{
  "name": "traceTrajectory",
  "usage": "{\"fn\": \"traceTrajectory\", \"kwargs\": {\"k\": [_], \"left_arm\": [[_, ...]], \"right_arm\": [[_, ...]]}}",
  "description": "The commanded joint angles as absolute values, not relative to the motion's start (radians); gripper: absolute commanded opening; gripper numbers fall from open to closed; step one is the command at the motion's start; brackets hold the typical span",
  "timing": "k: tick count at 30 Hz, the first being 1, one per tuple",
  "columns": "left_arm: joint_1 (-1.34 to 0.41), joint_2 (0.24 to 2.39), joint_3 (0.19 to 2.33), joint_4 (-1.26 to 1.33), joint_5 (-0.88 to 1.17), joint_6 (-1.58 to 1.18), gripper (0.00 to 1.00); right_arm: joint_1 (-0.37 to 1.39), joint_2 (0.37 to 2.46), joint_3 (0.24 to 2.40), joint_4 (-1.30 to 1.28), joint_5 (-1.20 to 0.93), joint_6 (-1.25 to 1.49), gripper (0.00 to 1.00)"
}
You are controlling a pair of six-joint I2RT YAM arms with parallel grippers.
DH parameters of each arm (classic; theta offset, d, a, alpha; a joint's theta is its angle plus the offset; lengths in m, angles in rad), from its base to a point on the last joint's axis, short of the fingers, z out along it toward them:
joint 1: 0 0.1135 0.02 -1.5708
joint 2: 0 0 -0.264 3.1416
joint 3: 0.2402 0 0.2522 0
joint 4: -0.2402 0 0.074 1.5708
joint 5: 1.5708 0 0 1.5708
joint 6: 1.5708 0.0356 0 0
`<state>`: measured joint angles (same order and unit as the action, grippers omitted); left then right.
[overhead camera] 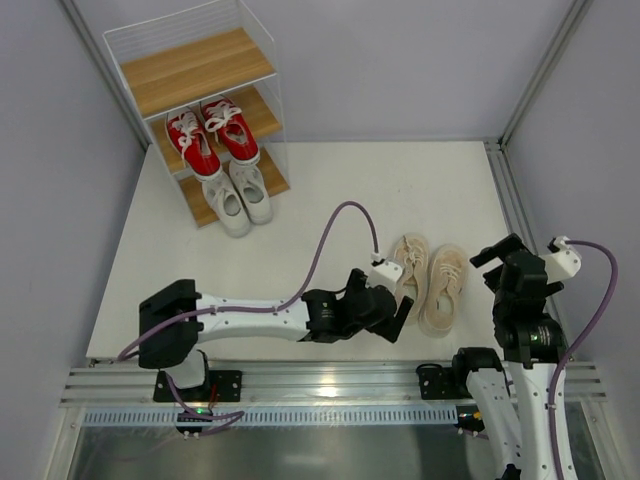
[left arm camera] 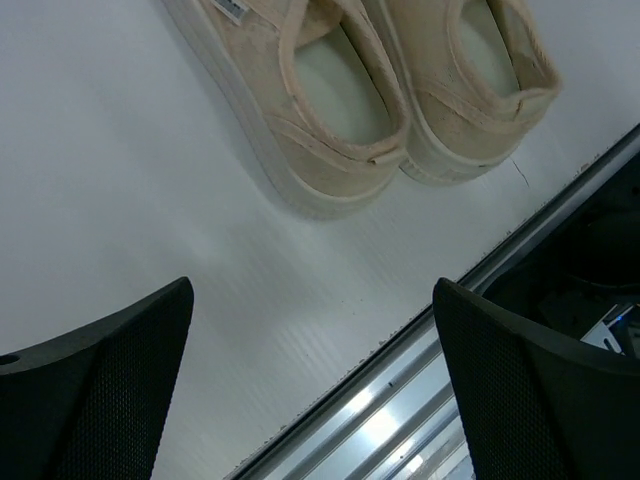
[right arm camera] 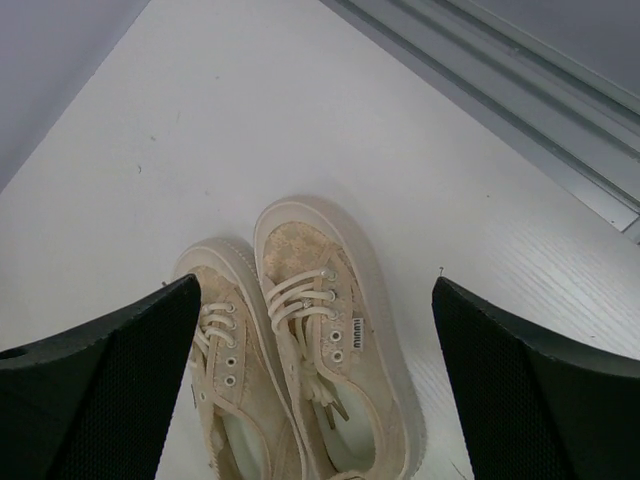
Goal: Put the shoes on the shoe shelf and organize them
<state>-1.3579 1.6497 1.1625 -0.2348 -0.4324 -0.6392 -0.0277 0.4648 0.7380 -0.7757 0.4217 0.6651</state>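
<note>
Grey wall panels enclose a white, matte tabletop point(overhead camera: 330, 190), with a ribbed aluminium rail point(overhead camera: 330, 385) along the near edge.

Item 1: shoe shelf point(overhead camera: 255, 65), far left corner. Three stepped tiers of light-brown boards with visible wood grain, in a thin white wire frame.

Item 2: red sneakers point(overhead camera: 210, 135), one pair, on the middle tier. Red canvas uppers, white laces and white toe caps. They stand side by side with the heels toward the arms.

Item 3: white sneakers point(overhead camera: 238, 195), one pair, on the lowest tier, just in front of the red pair. White all over and laced, side by side.

Item 4: cream-beige sneakers point(overhead camera: 428, 280), one pair, on the tabletop near the front right, well apart from the shelf. They stand side by side and touching, heels toward the rail. Uppers are a textured, patterned fabric over thick, smooth, pale soles. Cream laces run through small ringed eyelets, the heel collars are rounded, and a small lettered tab sits on one side.

Item 5: left gripper point(left arm camera: 312, 285), released, its black mesh-textured fingers spread wide. It hovers over bare tabletop just beside the cream heels, holding nothing.

Item 6: right gripper point(right arm camera: 314, 283), likewise spread wide and unladen, held to the right of the cream pair.

Item 7: purple cables point(overhead camera: 330, 235), looping from each arm.
</note>
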Motion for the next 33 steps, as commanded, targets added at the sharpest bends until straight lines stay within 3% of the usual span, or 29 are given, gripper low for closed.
{"fn": "traceTrajectory", "kwargs": {"k": [1,7,12,22,33], "left_arm": [[-1.365,1.684,1.196,-0.111,-0.373,-0.644,1.0],[-1.41,1.764,1.255,-0.103,-0.391,-0.64,1.0],[-1.43,1.795,1.411,-0.187,-0.509,-0.62,1.0],[-1.414,2.023,1.672,-0.313,-0.531,-0.517,1.0],[-1.355,2.187,1.694,-0.285,-0.485,-0.604,0.97]], "right_arm": [[-0.028,0.46,0.805,-0.83,0.557,0.704,0.97],[-0.028,0.436,0.822,-0.854,0.603,0.706,0.97],[-0.028,0.453,0.815,-0.857,0.607,0.709,0.97],[-0.028,0.417,0.839,-0.879,0.595,0.683,0.97],[-0.028,0.373,0.827,-0.891,0.554,0.666,0.97]]}}
